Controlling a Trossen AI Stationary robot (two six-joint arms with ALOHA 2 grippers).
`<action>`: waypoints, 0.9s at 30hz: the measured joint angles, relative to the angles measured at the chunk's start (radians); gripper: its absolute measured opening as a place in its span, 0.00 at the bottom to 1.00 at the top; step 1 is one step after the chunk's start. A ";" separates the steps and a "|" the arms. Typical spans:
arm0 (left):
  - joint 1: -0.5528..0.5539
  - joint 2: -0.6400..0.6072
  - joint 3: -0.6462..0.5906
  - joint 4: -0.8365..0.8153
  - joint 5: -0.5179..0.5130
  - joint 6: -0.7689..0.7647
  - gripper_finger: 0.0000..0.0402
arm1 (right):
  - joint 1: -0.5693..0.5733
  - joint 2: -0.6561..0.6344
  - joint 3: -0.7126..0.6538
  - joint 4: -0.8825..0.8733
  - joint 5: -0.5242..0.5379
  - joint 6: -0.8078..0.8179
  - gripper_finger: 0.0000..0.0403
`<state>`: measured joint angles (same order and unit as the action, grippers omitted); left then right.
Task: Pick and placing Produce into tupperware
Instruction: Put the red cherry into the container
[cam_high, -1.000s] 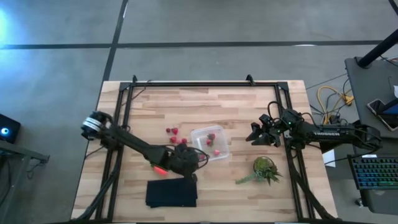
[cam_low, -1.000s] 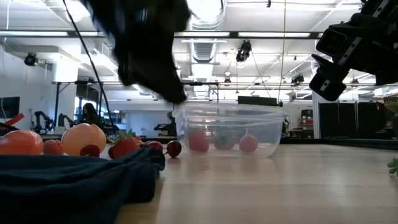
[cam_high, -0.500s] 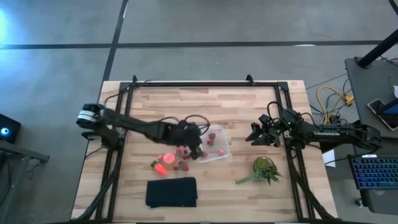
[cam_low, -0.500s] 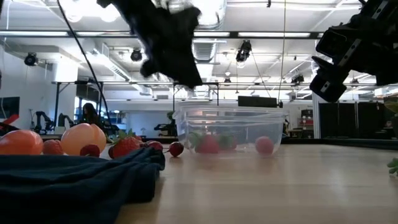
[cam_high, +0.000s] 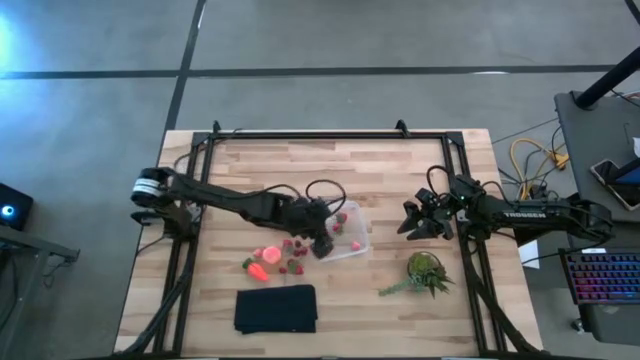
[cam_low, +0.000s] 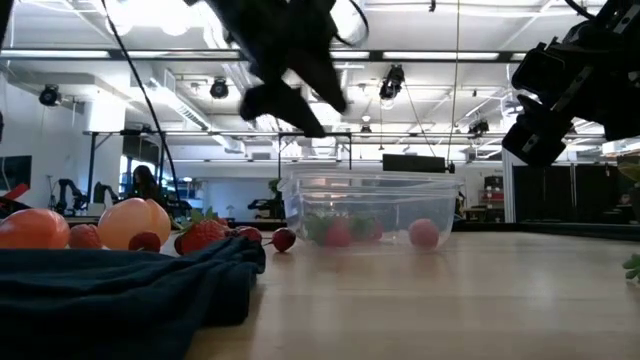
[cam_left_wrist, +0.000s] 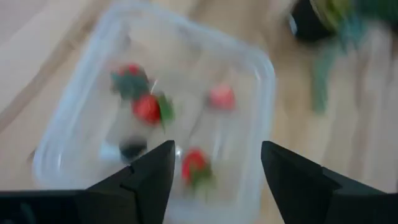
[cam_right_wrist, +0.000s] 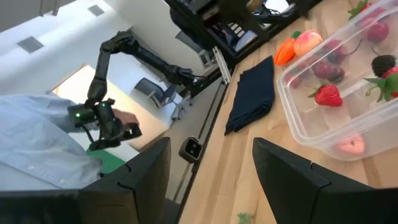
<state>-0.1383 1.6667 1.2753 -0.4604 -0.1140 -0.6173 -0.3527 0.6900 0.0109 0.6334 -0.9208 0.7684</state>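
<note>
The clear tupperware (cam_high: 347, 233) stands mid-table with several red strawberry pieces (cam_left_wrist: 148, 108) inside. My left gripper (cam_high: 322, 236) hovers open over its left part, nothing between its fingers (cam_left_wrist: 152, 180). More produce lies on the table left of the tupperware: an orange carrot piece (cam_high: 259, 269), a pinkish round one (cam_high: 268, 255) and red pieces (cam_high: 292, 249). My right gripper (cam_high: 414, 223) waits open to the right of the tupperware, above the table.
A dark folded cloth (cam_high: 277, 308) lies near the front edge, left of centre. A green leafy plant (cam_high: 425, 272) lies at the front right, close under the right arm. Black frame rails (cam_high: 300, 136) run along the far and side edges.
My left gripper has gone from just above the cloth toward the far right, risen over the tupperware's left part and opened there. The pieces inside the tupperware have shifted a little. The right arm has kept still.
</note>
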 joint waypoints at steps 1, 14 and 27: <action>-0.021 -0.018 -0.008 -0.018 -0.001 0.045 0.56 | 0.000 0.000 0.000 0.000 0.000 0.001 0.54; -0.166 0.062 -0.150 -0.031 -0.246 0.018 0.56 | 0.000 0.000 0.000 -0.002 0.005 0.044 0.54; -0.136 0.068 -0.321 0.244 -0.239 0.008 0.56 | 0.000 0.000 0.000 -0.002 0.032 0.095 0.54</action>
<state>-0.2741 1.7345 0.9546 -0.2162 -0.3534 -0.6094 -0.3527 0.6903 0.0109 0.6315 -0.8887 0.8632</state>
